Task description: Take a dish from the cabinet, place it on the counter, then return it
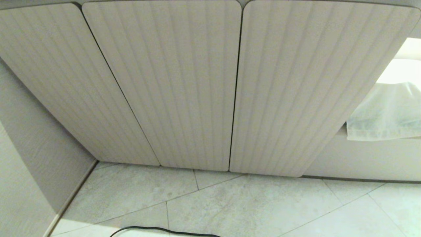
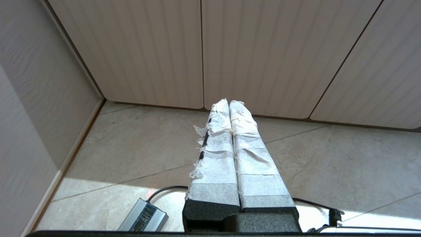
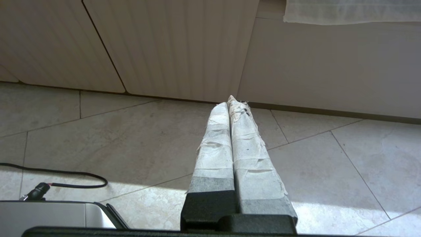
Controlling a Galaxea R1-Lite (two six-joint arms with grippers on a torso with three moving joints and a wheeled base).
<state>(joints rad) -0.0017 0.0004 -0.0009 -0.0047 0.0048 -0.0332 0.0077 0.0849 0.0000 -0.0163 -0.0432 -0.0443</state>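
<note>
Cabinet (image 1: 164, 82): all three ribbed beige doors closed, filling the head view from 9 through 12 to 2 o'clock. Door seams run down to the tiled floor (image 1: 246, 207). No shelf interior visible; the dish shows in no view, so its place cannot be told. Counter not in view.

Head view, 3 o'clock: a pale translucent cloth (image 1: 384, 112) hangs over the plain panel just beside the rightmost door. At 6 o'clock a black cable (image 1: 158, 229) lies on the tiles. Neither arm appears in this view.

Left gripper (image 2: 229, 102): tape-wrapped fingers pressed together, nothing between them, pointing toward the foot of the closed doors, above the floor and clear of the cabinet. A grey power brick (image 2: 143, 217) lies on the tiles at 7 o'clock in the left wrist view, cable attached.

Right gripper (image 3: 229, 100): fingers likewise pressed flat together, empty, aimed at the base of the rightmost door near the plain panel.
</note>
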